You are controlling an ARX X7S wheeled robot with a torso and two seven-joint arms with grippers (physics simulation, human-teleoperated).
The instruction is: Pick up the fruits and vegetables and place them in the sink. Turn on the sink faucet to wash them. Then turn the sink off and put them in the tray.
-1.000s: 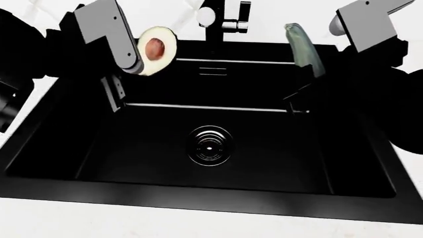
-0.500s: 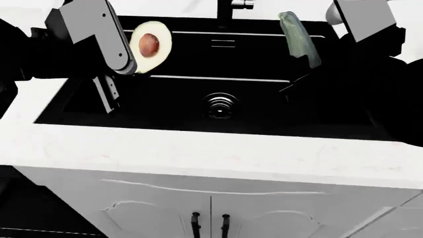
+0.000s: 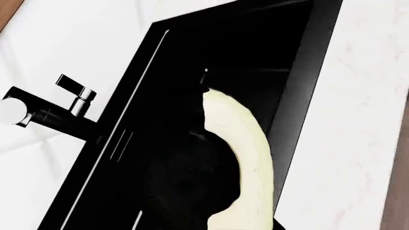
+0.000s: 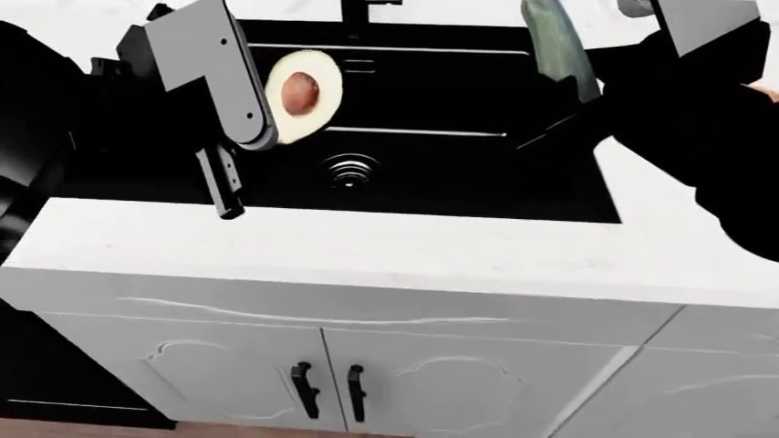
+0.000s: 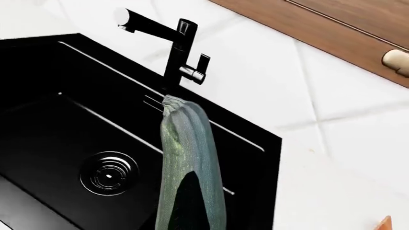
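Since the previous frame my view had pulled back, exposing cabinet doors (image 4: pixel 328 365). Left gripper (image 4: pixel 262 109) clamped the slippery, rounded avocado (image 4: pixel 305 94); right gripper (image 4: pixel 572 100) clamped the stiff zucchini (image 4: pixel 557 46) low, over the sink (image 4: pixel 487 173).

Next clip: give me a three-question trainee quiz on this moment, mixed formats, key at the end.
1. True or false: the avocado half lies on the sink floor.
2. Which end effector holds the zucchini? A) left B) right C) neither
3. Fill in: the ringed drain sits in the sink's ____.

Key:
1. False; the left end effector holds it above the basin.
2. B, the right end effector.
3. Floor.
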